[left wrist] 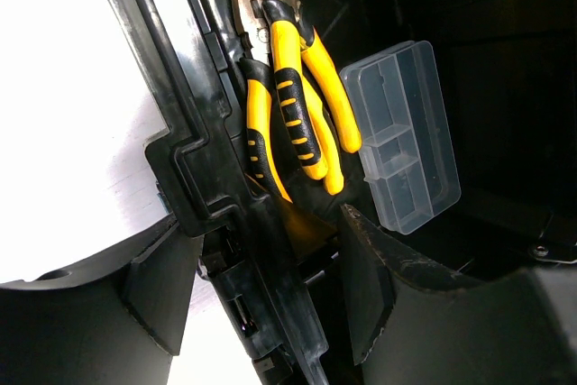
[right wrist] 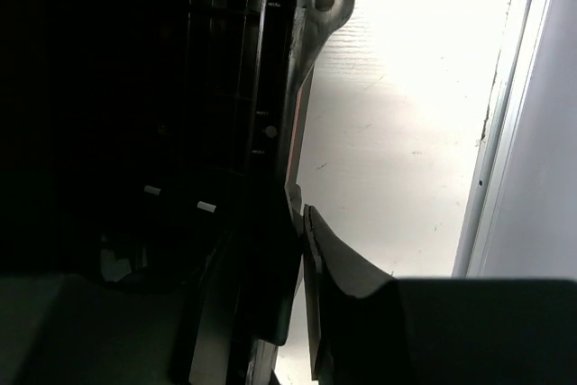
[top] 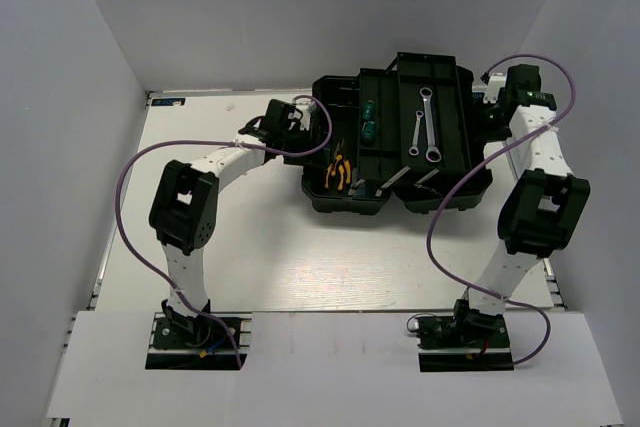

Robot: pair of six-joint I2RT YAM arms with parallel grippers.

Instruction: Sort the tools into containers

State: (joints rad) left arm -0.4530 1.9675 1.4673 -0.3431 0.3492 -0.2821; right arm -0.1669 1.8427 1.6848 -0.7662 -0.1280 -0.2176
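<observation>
Toolbox rim [left wrist: 194,146] between left claw [left wrist: 261,286] jaws

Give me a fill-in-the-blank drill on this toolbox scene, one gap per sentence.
1. The pliers have handles of yellow and ___.
2. The silver wrenches lying in the toolbox tray number ___.
3. The screwdrivers have handles coloured ___.
4. The left gripper has its jaws ___, one finger on each side of the toolbox wall.

Missing words: black; two; green; open.
</observation>
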